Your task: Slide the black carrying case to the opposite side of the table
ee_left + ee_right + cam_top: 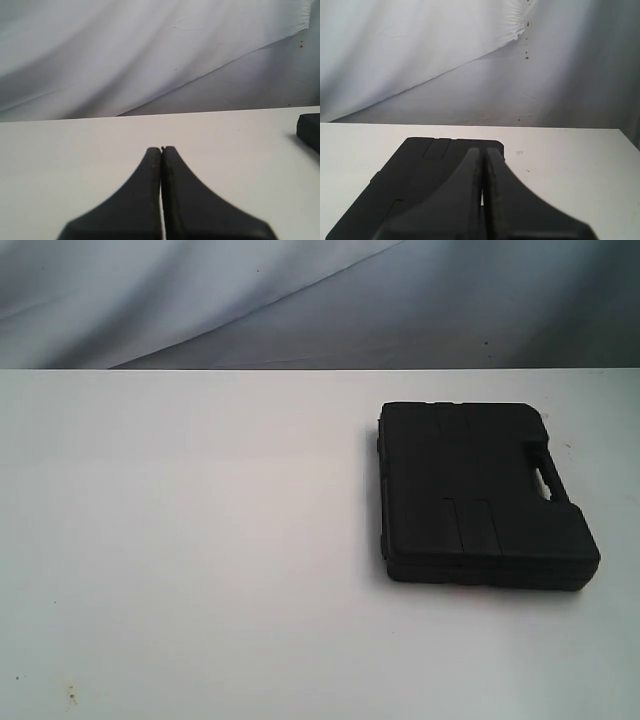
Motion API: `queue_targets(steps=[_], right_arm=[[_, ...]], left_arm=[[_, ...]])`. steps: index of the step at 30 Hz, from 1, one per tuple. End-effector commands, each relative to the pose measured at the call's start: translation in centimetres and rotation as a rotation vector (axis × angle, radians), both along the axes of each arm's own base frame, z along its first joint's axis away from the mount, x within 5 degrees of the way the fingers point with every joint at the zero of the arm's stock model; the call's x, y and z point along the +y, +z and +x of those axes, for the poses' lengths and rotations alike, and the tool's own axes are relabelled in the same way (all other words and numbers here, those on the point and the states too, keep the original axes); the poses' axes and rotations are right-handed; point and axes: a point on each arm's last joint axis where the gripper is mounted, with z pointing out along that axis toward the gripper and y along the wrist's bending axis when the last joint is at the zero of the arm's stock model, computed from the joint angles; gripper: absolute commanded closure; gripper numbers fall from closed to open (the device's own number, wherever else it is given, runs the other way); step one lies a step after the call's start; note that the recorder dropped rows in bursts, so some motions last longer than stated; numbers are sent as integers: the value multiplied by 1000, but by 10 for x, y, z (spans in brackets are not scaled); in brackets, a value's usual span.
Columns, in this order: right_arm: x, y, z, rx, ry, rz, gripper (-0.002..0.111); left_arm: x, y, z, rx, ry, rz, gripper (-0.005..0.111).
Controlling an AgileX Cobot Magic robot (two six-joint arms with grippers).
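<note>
The black case (478, 492) lies flat on the right half of the white table (180, 540), its slot handle (548, 478) along the right edge. Neither arm shows in the exterior view. In the right wrist view my right gripper (482, 150) is shut and empty, its tips over the case (420, 170), which fills the area below and beside the fingers; whether it touches the lid I cannot tell. In the left wrist view my left gripper (161, 148) is shut and empty above bare table, with a corner of the case (309, 131) at the frame's edge.
A wrinkled grey-white cloth backdrop (300, 300) hangs behind the table's far edge. Small dark specks (70, 698) mark the near left of the tabletop. Bare white surface stretches left of the case.
</note>
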Motion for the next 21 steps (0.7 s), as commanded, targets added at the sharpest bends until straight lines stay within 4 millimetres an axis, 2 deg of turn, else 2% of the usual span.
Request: queue_targets(steps=[1, 4, 9, 21], right_arm=[[-2, -10, -9, -65, -3, -7, 108], [-3, -19, -15, -98, -4, -21, 108], [-4, -21, -22, -125, -1, -55, 108], [-4, -25, -22, -85, 1, -61, 108]], left_arm=[[0, 0, 0, -7, 3, -4, 107], [0, 0, 0, -7, 3, -4, 107], [0, 0, 0, -7, 3, -4, 107], [0, 0, 0, -7, 3, -2, 107]])
